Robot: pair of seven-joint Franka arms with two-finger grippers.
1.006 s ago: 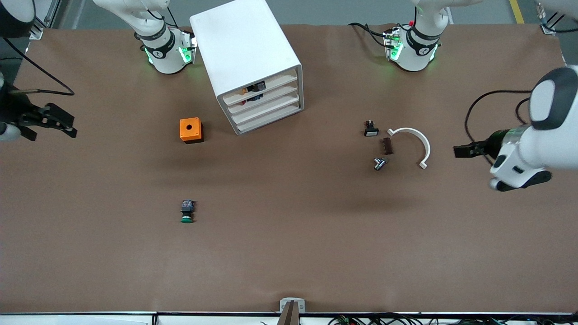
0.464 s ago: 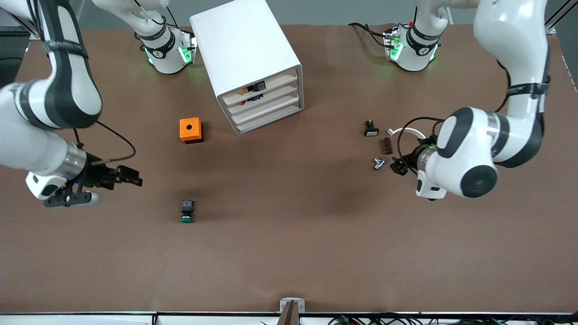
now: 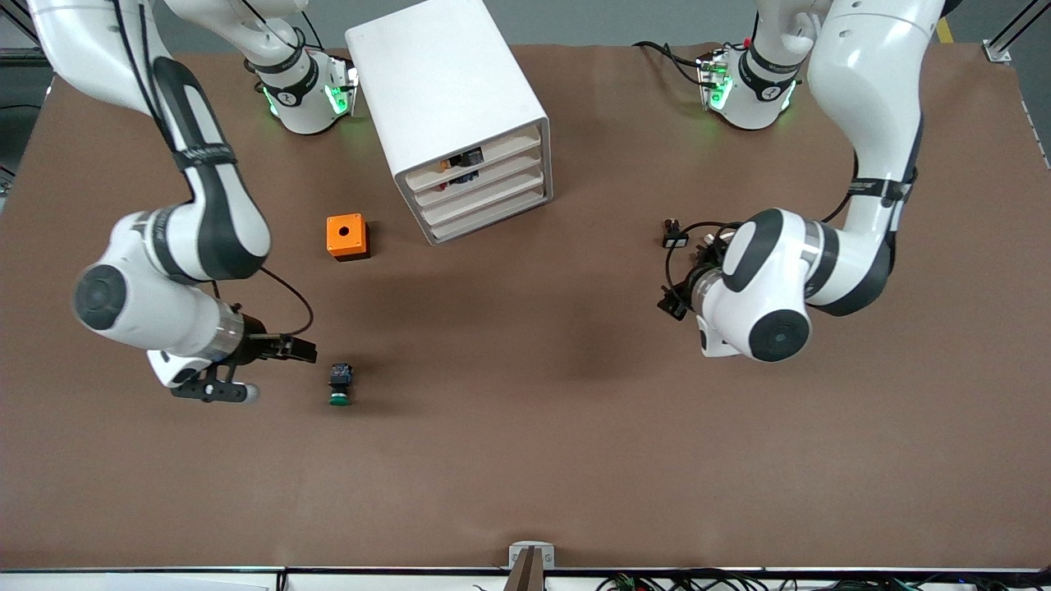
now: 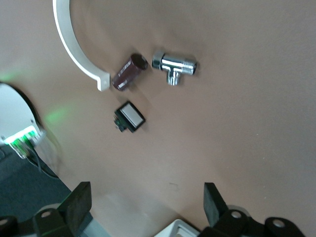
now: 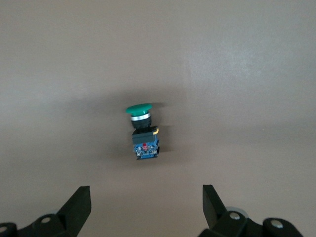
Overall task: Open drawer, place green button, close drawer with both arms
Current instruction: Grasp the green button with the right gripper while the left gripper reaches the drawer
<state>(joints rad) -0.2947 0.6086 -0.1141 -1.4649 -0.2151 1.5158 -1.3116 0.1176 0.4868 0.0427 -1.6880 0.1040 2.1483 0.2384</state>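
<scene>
Both arms have swung in over the table, jaws spread and empty.

You see the button (image 3: pixel 340 384), its domed green cap on a blocky black body with blue bits, lying on its side on the matte brown table (image 3: pixel 525 460), toward the right arm's end, nearer the camera than the orange box (image 3: pixel 347 236). Your right gripper (image 3: pixel 302 351), on a bent elbow, now hangs just beside it. Your left gripper (image 3: pixel 672 302) has come in over the chrome fitting (image 4: pixel 174 67). The drawer (image 3: pixel 486 199) sits closed.

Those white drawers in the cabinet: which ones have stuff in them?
The top two drawers of the cabinet: dark, orange and red bits show in them, while the lower ones look bare.
</scene>
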